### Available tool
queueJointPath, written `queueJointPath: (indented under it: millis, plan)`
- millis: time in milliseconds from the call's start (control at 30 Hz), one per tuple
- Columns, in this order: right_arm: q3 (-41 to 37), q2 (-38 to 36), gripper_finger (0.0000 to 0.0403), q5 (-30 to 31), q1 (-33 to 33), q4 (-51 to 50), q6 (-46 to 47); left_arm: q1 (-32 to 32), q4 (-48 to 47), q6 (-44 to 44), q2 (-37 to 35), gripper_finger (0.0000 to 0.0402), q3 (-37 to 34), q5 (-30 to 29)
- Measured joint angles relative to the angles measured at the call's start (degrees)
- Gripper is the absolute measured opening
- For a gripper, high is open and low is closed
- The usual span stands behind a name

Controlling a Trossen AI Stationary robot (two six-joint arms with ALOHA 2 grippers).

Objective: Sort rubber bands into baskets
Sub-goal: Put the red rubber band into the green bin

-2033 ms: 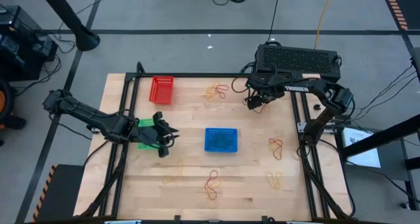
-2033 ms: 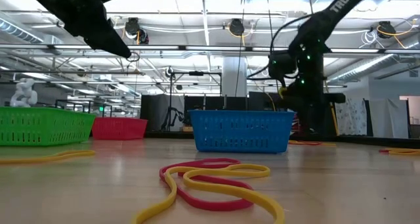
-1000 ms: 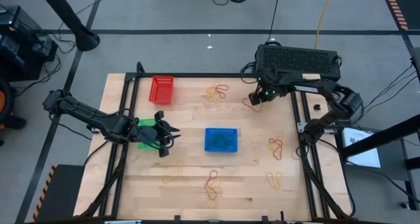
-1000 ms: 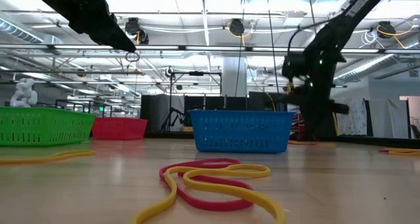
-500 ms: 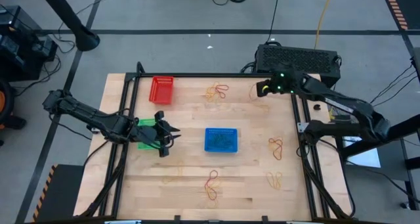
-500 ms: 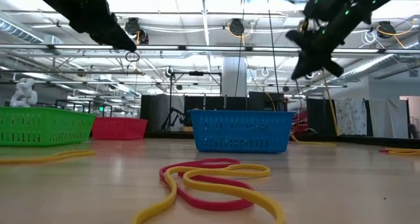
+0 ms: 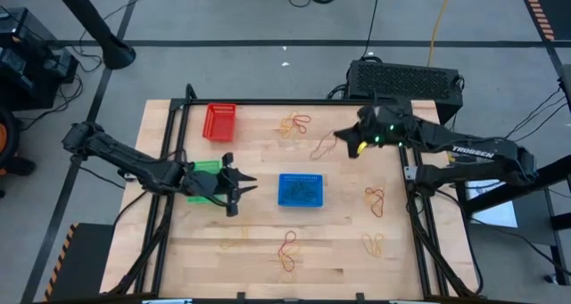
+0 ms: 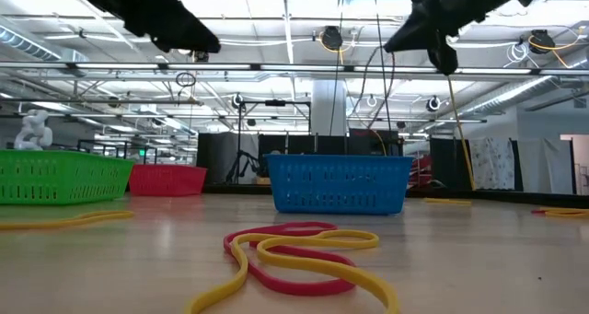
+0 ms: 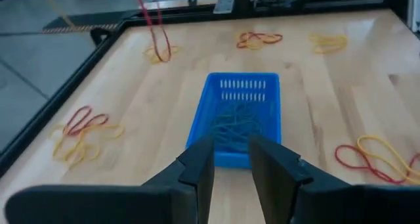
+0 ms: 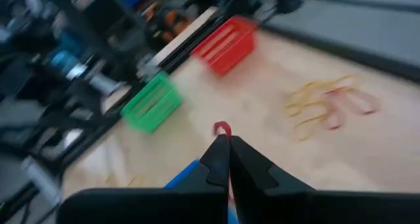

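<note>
The right hand [image 10: 224, 147] hangs high over the desk's [image 7: 339, 242] far right part, fingers pinched on a red rubber band [image 7: 323, 146] dangling below. To sort it well, carry it fully over the red basket [image 7: 219, 122] at the far left before releasing. The left hand [image 7: 234, 190], fingers slightly parted and empty, hovers between the green basket [image 7: 206, 168] and blue basket [image 7: 300, 190].

High view is looking straight down on the whole table [image 7: 268, 250]. Low view is sitting at tabletop height, facing level into the room, nearest a red-yellow band cluster [image 8: 299, 254]. Both wrist views are looking forward, sharing the blue basket [image 9: 241, 115] with high and low views
</note>
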Motion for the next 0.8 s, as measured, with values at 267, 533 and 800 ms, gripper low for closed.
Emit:
queueJointPath:
  millis: [267,533,800]
  plan:
    - [0.0,7.9,0.0,2.7,14.5,9.0,-0.9,-0.5,17.6,7.7,11.8,0.0102,0.0,4.3]
    - [0.1,18.9,0.0,4.8,25.7,20.8,-2.4,-2.7,28.8,14.5,19.4,0.0117,0.0,6.3]
    - [0.1,28.5,0.0,5.2,31.9,33.8,-3.3,-3.5,34.1,12.6,21.6,0.0238,0.1,6.8]
